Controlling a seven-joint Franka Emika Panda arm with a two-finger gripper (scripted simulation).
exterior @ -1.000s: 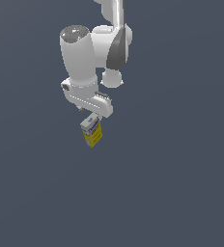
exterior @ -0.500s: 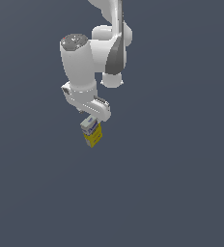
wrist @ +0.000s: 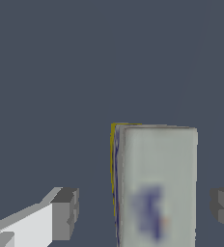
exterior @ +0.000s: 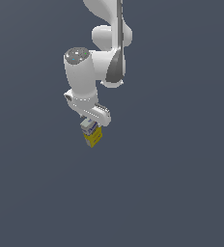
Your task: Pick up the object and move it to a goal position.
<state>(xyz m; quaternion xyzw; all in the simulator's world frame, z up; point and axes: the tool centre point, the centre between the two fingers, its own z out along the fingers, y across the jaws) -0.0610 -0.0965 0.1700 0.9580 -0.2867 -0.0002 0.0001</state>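
A: Hard to make out much under the white jointed robot arm (exterior: 92,72). Fingers (exterior: 90,126) mostly hidden in the exterior view behind the wrist block and the small rectangular carton with yellow lower part and white-grey top (exterior: 92,134).

B: Seen closer from the wrist. Two grey finger pads (wrist: 65,213), one on each side of the carton (wrist: 155,185), with dark background showing between pad and carton on both sides. Far pad cut off by the frame edge.

A: Gripping, then, or spread?

B: Spread apart and not touching the carton in the wrist view. Carton just below the wrist in the exterior view, nothing to be made out beneath it. Cannot tell what supports it.

A: Print on the carton?

B: Blurred blue smear on the white-grey face, unreadable. Thin yellow strip along one edge. Lower end cut off by the frame.

A: Anything around the carton?

B: Only flat dark blue-grey background (exterior: 181,183) on every side. One faint diagonal line to be picked out, upper right in the wrist view. Upper arm cut off at the top of the exterior view.
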